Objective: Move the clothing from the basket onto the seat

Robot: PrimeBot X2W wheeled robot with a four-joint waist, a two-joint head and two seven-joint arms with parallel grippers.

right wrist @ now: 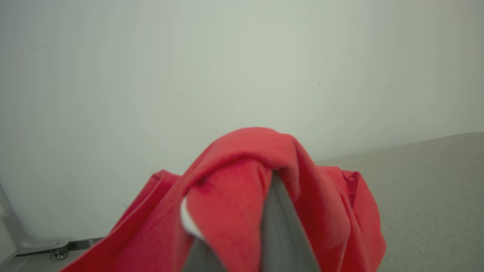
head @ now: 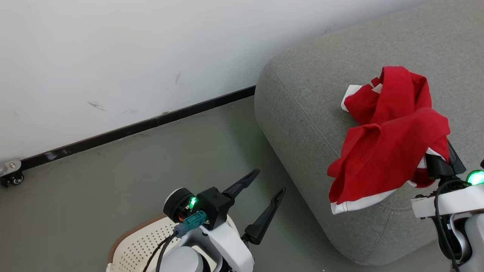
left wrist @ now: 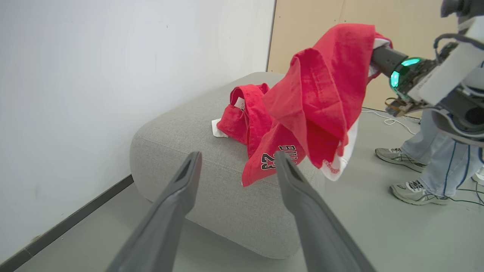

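Red garment [head: 389, 151] drapes from the right pincer [head: 446, 164], pinched between its fingers and hanging directly over the seat [head: 302, 113], its other end lying there (so release looks straight down). Left pincer [head: 270, 180], spread and empty, sits farther off by the basket [head: 140, 241].

Our left arm reaches forward and low, pale forearm at the bottom of the head view. Our left gripper [head: 269, 181] holds its two dark fingers [left wrist: 177, 196] spread wide with nothing between them. Our right arm is held out at our right. Our right gripper [right wrist: 261, 215] has its fingers drawn close, pinching the clothing [head: 389, 143], which hides their tips.
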